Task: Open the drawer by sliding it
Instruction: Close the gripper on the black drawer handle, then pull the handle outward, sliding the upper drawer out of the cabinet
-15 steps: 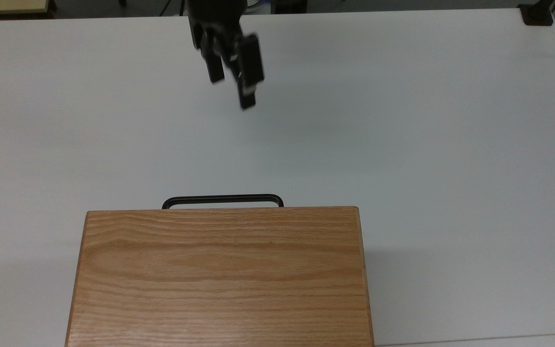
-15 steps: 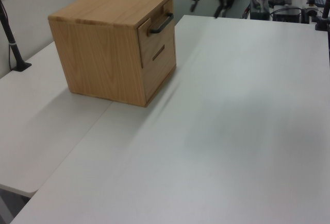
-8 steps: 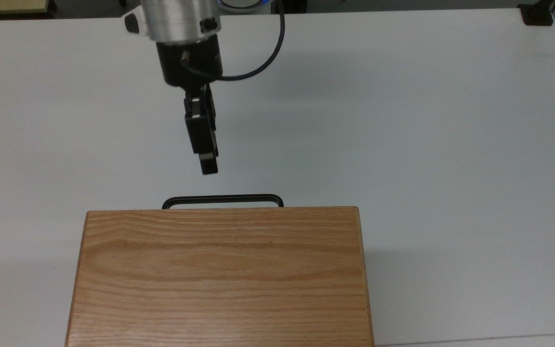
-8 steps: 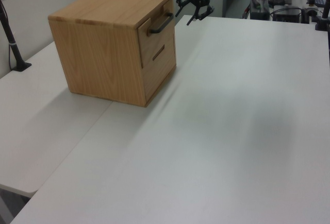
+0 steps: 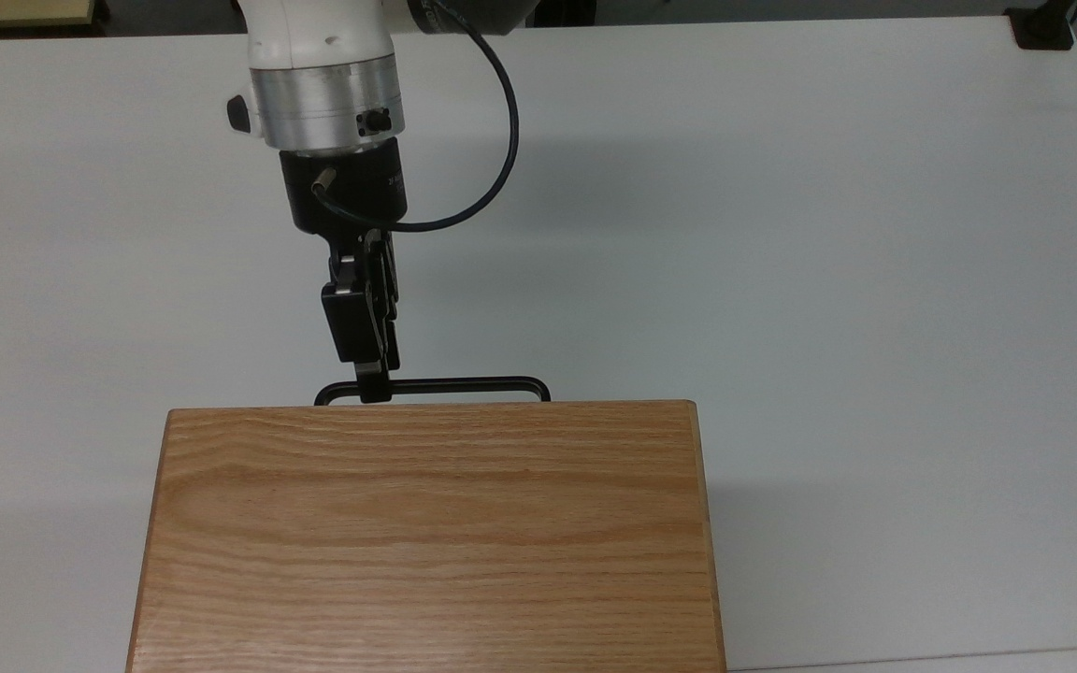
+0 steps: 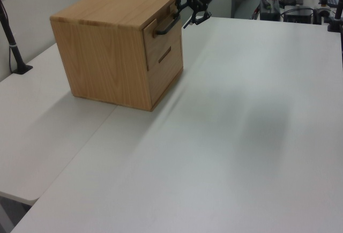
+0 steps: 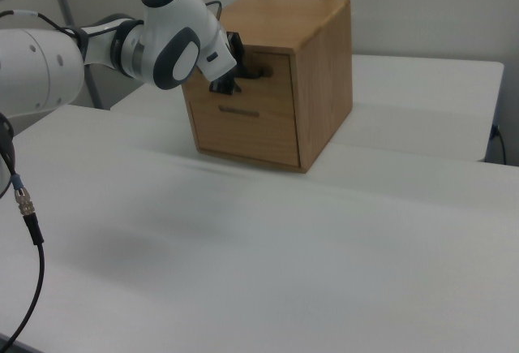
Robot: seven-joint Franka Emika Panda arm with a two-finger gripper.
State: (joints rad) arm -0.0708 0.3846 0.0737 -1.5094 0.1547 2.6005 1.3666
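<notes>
The drawer (image 6: 159,41) is the upper one in the oak cabinet (image 6: 107,56), and its front (image 7: 272,77) lies about flush with the cabinet face. Its black bar handle (image 5: 464,382) juts out beyond the cabinet top (image 5: 426,533) in the top view. My gripper (image 5: 372,391) has its tips at the handle's left part in the top view. In the left view my gripper (image 6: 187,9) stands open, one finger above and one below the handle (image 6: 167,25). In the right view my gripper (image 7: 229,77) is largely hidden behind the white wrist.
Below the drawer is a second drawer (image 7: 243,130) with a slot pull. A black post (image 6: 13,51) stands at the left view's left on the white table (image 5: 782,234). A black clamp (image 5: 1043,28) sits at the top view's top right corner. A cable (image 7: 24,207) hangs at the right view's left.
My gripper has come across the table from the far edge to the cabinet and turned on its side. Its tips now reach the handle. The drawer has not moved.
</notes>
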